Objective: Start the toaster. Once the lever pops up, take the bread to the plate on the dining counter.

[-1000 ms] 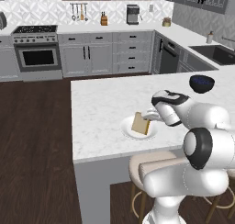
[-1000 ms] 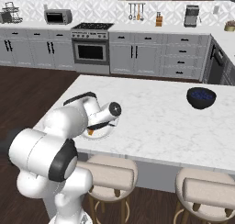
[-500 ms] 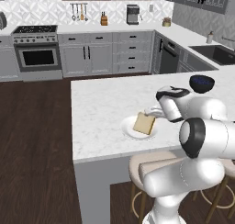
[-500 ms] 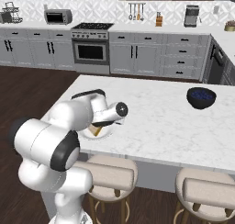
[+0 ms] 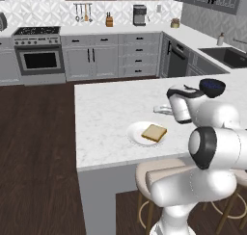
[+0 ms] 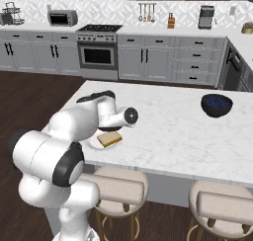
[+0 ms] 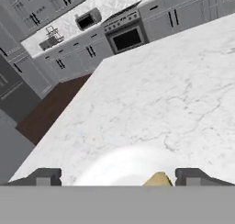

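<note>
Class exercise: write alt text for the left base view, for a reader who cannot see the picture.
A slice of bread lies flat on a small white plate near the front edge of the marble dining counter. The white robot arm bends over the counter beside it, its open gripper just beyond the plate and holding nothing. A dark bowl sits farther right; wall cabinets and a stove line the background.

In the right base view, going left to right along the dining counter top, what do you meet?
plate → bread lying flat on it → dark blue bowl, far right on the dining counter.
</note>
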